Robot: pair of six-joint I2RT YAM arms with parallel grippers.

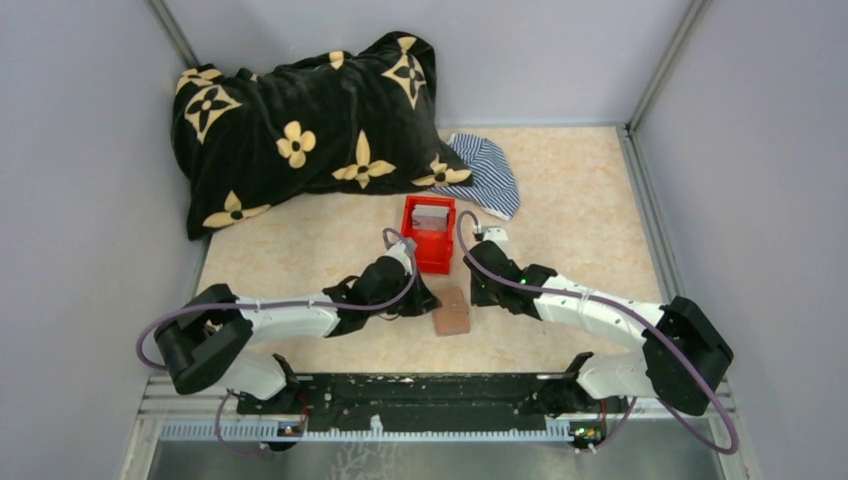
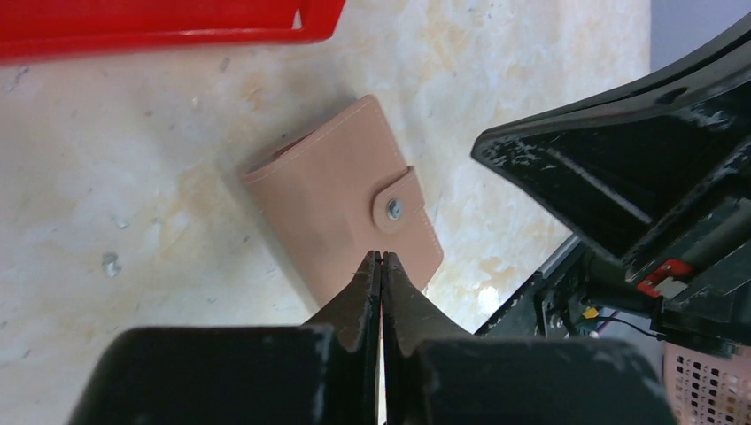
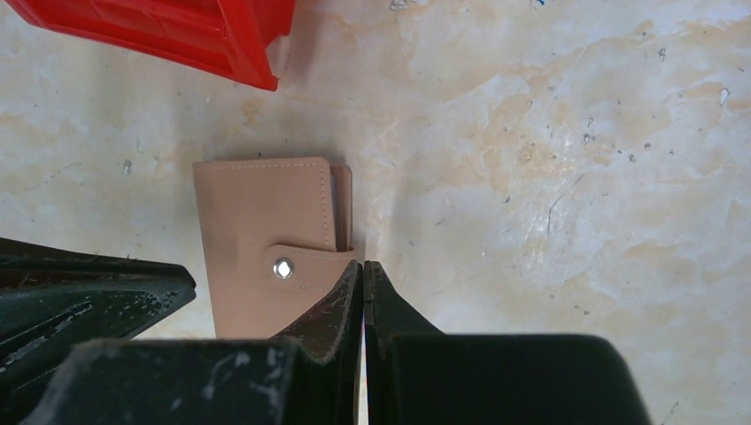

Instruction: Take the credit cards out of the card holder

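Observation:
The card holder is a tan-brown wallet. It lies flat and folded on the table between my two grippers, its strap snapped shut. It also shows in the left wrist view and the right wrist view. No credit cards show outside it. My left gripper is shut and empty, its tips just above the wallet's near edge; it also shows in the top view. My right gripper is shut and empty, beside the strap end of the wallet; it also shows in the top view.
A red plastic bin stands just behind the wallet with a grey flat thing inside. A black flowered pillow and a striped cloth lie at the back. Grey walls close in both sides.

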